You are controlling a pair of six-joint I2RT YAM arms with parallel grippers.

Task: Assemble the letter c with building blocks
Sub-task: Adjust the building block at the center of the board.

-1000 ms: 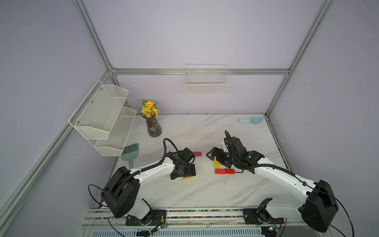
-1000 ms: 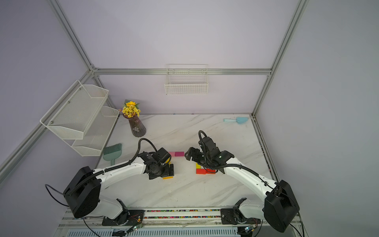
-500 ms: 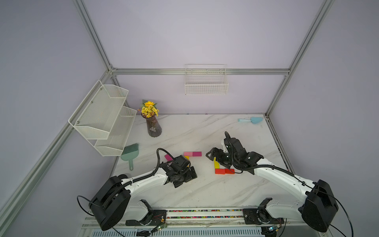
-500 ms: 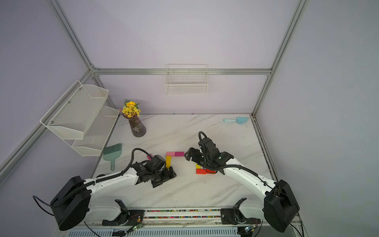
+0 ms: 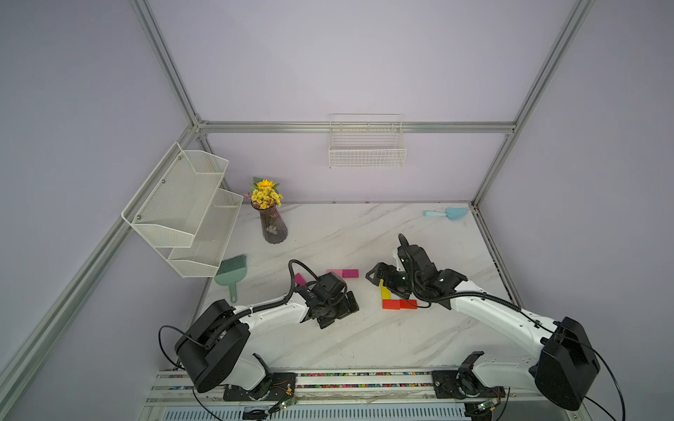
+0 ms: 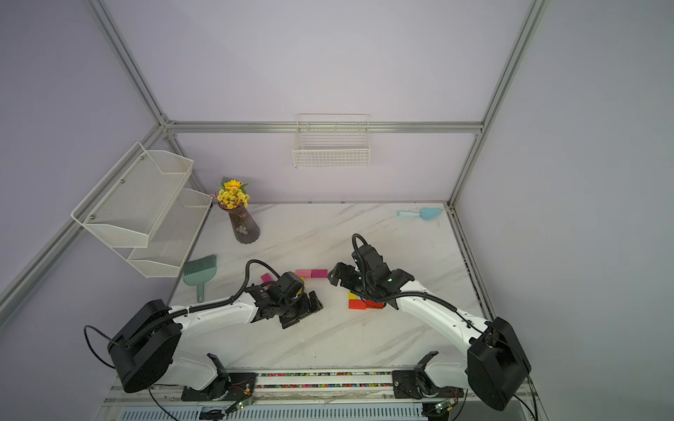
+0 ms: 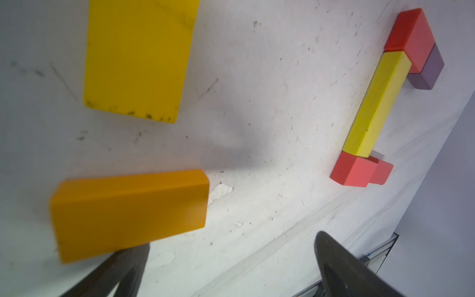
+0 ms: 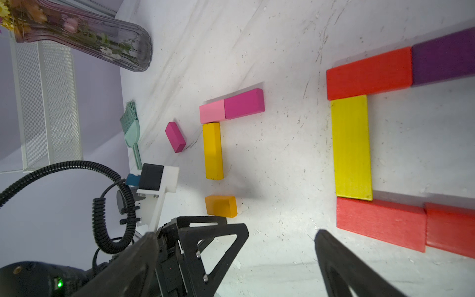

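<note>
Left pincer (image 7: 231, 241) and right pincer (image 8: 235, 234) stood wide open and empty; the orange block (image 7: 128, 213) lay loose on the tabletop (image 7: 257, 115) at 6 o'clock of the amber-yellow block (image 8: 213, 151), apparently next to be gripped and butted against it.

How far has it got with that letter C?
One C of red, yellow and purple blocks looks finished. A second has a pink-magenta bar and yellow spine. The open left gripper holds nothing; the orange block beside it isn't joined yet.
</note>
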